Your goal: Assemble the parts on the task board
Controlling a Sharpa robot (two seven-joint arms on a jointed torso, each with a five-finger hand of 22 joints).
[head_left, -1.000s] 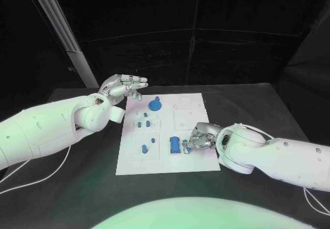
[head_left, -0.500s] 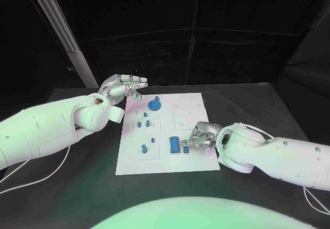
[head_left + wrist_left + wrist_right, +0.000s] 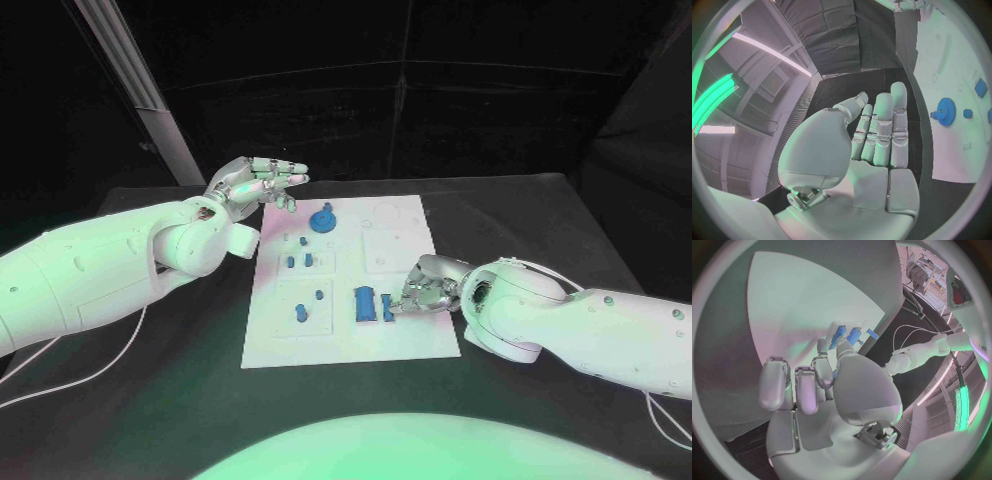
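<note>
While eight blue parts dot one task board.

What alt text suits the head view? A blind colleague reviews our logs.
The right robot hand reaches onto the flat white task board at a small blue block-shaped part. The left robot hand hovers open at the board's far left corner, near a round blue gear-like part.

The silver many-fingered left hand hovers raised beyond the white task board, fingers spread, holding nothing; the silver right hand rests on that board's right part, fingers curled downward.
</note>
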